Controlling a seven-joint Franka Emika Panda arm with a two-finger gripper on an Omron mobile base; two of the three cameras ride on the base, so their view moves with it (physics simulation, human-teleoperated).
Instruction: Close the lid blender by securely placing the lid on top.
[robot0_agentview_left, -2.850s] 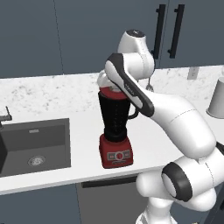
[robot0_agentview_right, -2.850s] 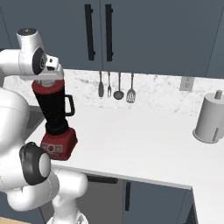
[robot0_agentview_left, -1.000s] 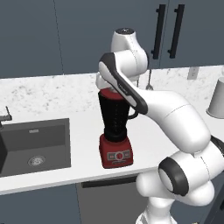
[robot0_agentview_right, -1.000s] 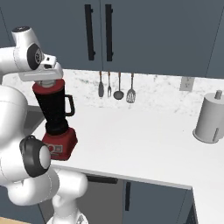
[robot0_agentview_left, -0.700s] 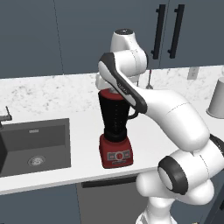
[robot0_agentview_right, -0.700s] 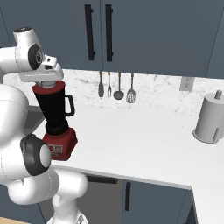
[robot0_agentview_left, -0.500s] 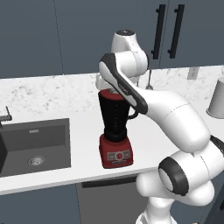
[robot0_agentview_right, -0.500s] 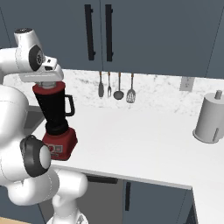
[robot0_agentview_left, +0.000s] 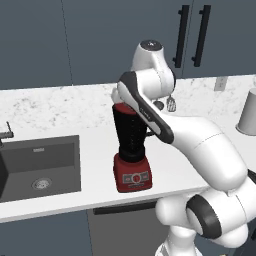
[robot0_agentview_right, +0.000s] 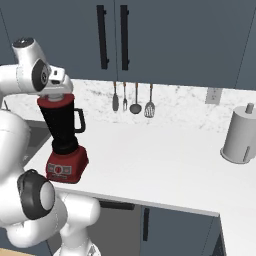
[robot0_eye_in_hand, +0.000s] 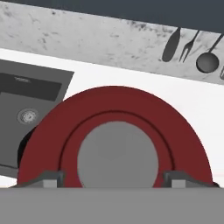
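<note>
- As far as the pictures show, the lid (robot0_eye_in_hand: 114, 131) already sits on the mouth of the blender (robot0_agentview_right: 62, 135), so the placing looks done; what seems left is to lift the hand (robot0_eye_in_hand: 114, 178) clear and confirm the seat is firm.
- In the hand view, the two finger tips stand either side of the grey knob with a gap between each tip and the knob, so the hand reads as released, gripping nothing.
- The lid is a flat, smooth red disc with a raised ring and a matte grey round knob in its centre; in the right base view its red rim caps the jar.
- The jar is tall, dark and translucent, tapering downward, with a looped side handle, on a boxy glossy red base with a round dial.
- It stands on the plain white surface (robot0_agentview_right: 165, 165), just beside the dark recessed sink (robot0_agentview_left: 40, 167).
- Farther off, slim metal utensils (robot0_agentview_right: 134, 97) hang on the marbled backsplash, and a plain grey cylinder (robot0_agentview_right: 240, 137) stands well apart to the right.
- Behind rise matte dark cabinets (robot0_agentview_right: 165, 40) with long bar handles.
</note>
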